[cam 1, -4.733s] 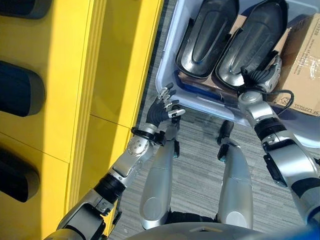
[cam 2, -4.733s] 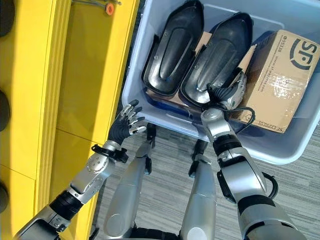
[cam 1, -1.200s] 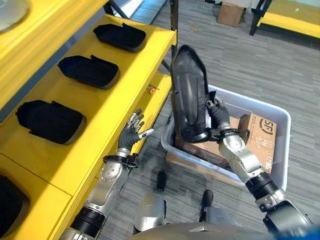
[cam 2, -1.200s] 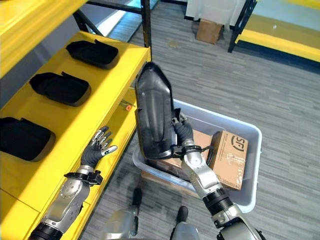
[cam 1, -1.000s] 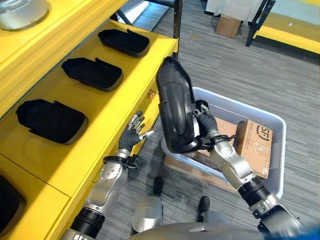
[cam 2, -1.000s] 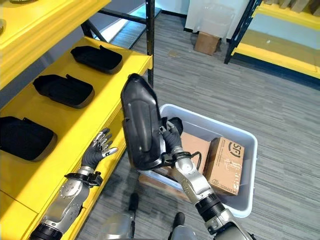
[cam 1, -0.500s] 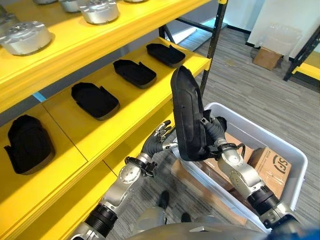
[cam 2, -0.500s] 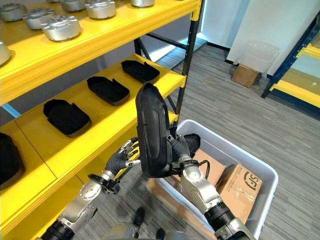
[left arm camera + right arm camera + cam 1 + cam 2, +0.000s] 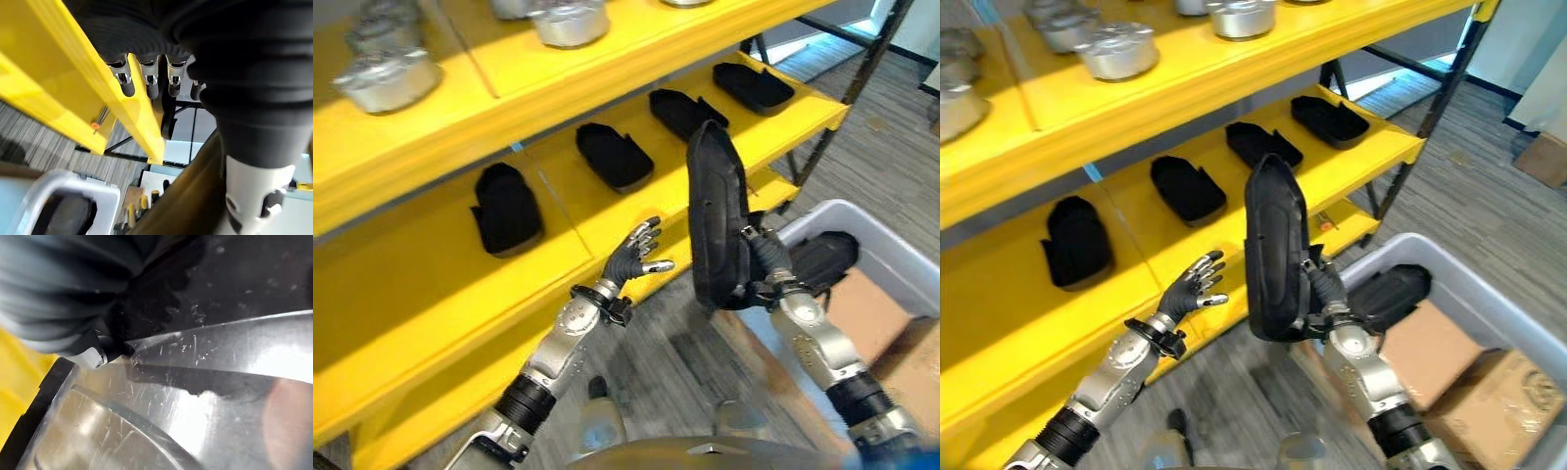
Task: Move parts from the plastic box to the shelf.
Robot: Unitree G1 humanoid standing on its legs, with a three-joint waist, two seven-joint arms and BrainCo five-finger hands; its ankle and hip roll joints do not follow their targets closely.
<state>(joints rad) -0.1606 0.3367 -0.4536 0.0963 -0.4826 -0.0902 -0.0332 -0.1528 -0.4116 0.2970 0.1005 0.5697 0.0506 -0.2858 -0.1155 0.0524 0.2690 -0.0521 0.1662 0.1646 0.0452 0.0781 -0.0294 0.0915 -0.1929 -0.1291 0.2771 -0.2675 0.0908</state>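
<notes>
yellow shelf (image 9: 1185,240) at my ten o'clock; my right hand (image 9: 1324,286) gripped a black part (image 9: 1273,250) upright, left hand (image 9: 1190,286) spread empty.

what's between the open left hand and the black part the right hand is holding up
Nothing: in the right eye view the gap from the left hand to the black part shows just yellow shelf behind.

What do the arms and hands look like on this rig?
Both arms are silver-grey shells with black joint bands. The left hand and right hand have dark ribbed covers over the back and wrist. The left hand's fingers are silver with dark tips. A black ring sits at the left wrist.
</notes>
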